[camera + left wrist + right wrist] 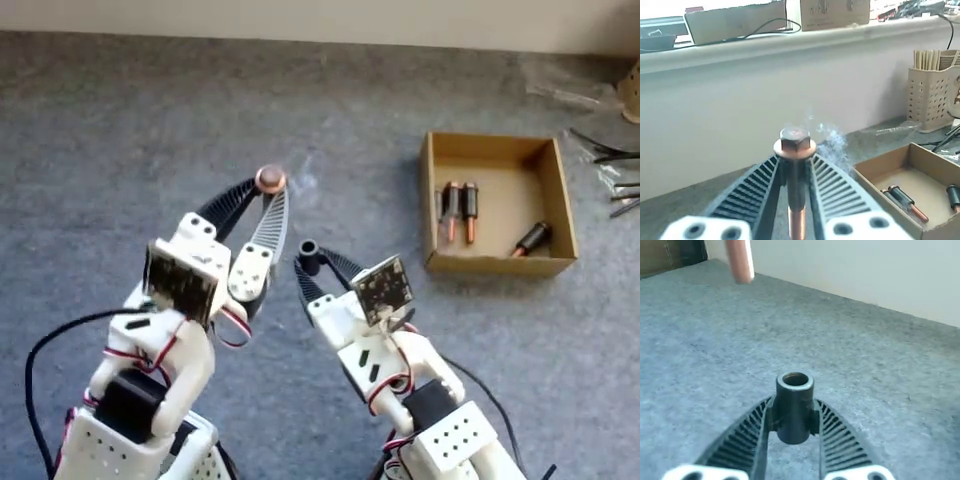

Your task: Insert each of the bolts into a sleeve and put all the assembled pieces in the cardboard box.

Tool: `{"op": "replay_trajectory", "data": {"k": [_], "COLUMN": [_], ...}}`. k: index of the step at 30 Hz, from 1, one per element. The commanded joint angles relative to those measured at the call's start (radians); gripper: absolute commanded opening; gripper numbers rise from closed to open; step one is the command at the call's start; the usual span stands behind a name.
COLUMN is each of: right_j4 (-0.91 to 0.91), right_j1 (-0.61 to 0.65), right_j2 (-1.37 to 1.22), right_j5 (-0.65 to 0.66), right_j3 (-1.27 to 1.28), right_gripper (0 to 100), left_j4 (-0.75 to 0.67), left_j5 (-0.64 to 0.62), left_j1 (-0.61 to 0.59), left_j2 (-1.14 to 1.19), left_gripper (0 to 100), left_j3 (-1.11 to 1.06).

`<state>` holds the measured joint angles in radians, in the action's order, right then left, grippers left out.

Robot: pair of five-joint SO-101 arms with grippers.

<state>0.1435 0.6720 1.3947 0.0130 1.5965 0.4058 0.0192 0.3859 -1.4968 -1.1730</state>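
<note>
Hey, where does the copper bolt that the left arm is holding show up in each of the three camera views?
High view: the bolt sits at the left gripper tips, left of the cardboard box.
Left wrist view: the bolt is clamped in that gripper, head past the tips.
Right wrist view: its shank end shows beyond the sleeve in the right gripper.
Shared landmark: the grey table cover.

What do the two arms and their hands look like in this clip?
Both arms are white plastic segments with black motor blocks and red, white and black wires at the joints. The left hand and right hand have dark ribbed fingers tapering to the tips.
</note>
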Motion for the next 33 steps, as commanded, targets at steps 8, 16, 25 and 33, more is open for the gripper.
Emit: {"op": "replay_trajectory", "data": {"k": [8, 16, 25, 33], "right_j4": [-0.028, -0.033, -0.122, -0.124], "right_j1": [0.005, -0.035, -0.031, 0.008], "right_j2": [0.010, 0.012, 0.012, 0.012], "right_j5": [-0.034, -0.028, 0.061, 0.072], "right_j3": [-0.018, -0.018, -0.013, -0.013], "right_gripper": [0.5, 0.5, 0.5, 0.5], "left_j4": [-0.232, -0.227, -0.152, -0.150], "left_j5": [-0.193, -0.295, -0.359, -0.359], "left_j1": [0.030, 0.031, 0.028, 0.028], "left_j2": [-0.081, -0.079, -0.085, -0.085], "left_gripper": [0, 0, 0, 0], "left_j3": [-0.160, -0.165, -0.166, -0.166]}}
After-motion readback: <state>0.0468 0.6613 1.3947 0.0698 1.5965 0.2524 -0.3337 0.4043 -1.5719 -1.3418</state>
